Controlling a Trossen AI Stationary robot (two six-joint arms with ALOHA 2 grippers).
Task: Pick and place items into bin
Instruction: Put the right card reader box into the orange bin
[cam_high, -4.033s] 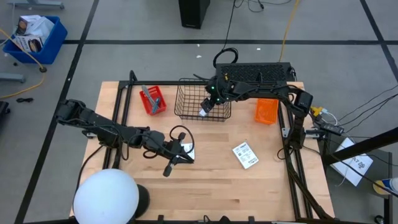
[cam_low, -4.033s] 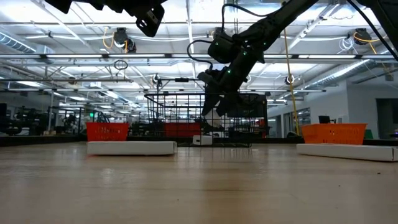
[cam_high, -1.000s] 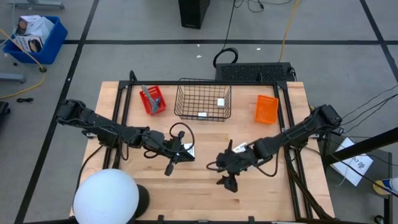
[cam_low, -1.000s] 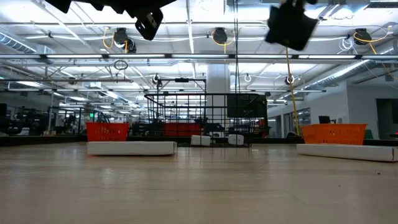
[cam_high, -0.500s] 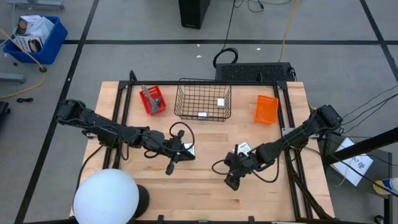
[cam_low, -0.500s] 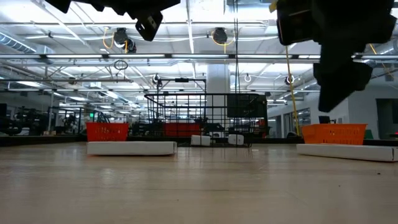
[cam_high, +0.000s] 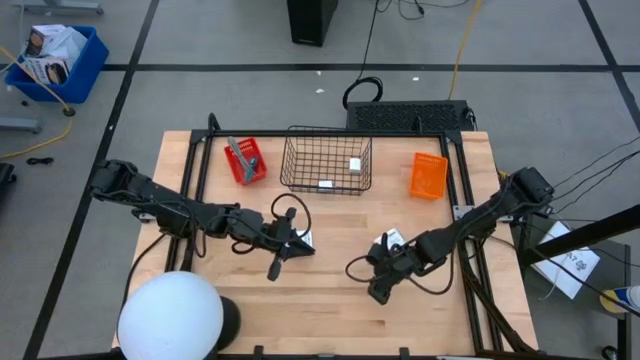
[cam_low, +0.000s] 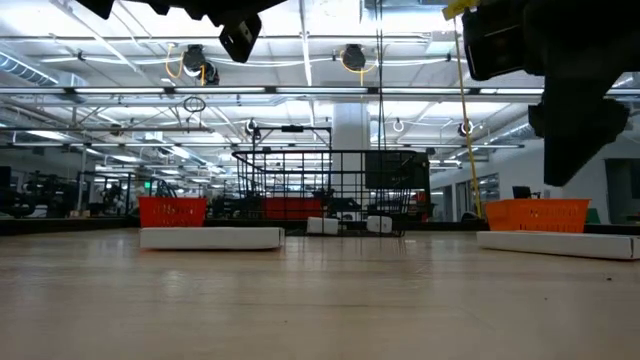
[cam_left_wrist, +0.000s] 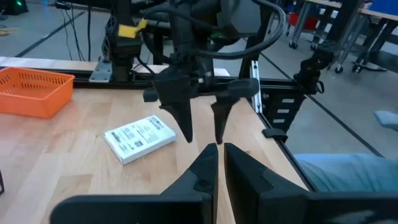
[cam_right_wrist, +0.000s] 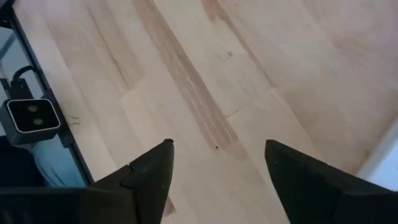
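Note:
My right gripper (cam_high: 377, 293) hangs open above bare wood just near of a flat white printed packet (cam_high: 391, 238) that lies flat on the table. In the left wrist view its two fingers point down beside that packet (cam_left_wrist: 140, 138). My left gripper (cam_high: 300, 247) waits shut in the air over the second white packet (cam_high: 304, 239), which also lies flat (cam_low: 210, 237). Two tiny white cubes (cam_high: 353, 164) (cam_high: 326, 184) sit on the floor of the black wire basket (cam_high: 300, 165). A grey metal tool (cam_high: 236, 151) rests in a small red bin. The teal tool is in the same bin.
An orange bin (cam_high: 428, 175) stands right of the wire basket and the red bin (cam_high: 247, 163) left of it, all along the far edge. A white dome (cam_high: 170, 318) sits at the near left corner. Black frame rails run along both sides of the table.
My right gripper has moved toward the table's near edge, staying open. The left arm and both packets have kept still.

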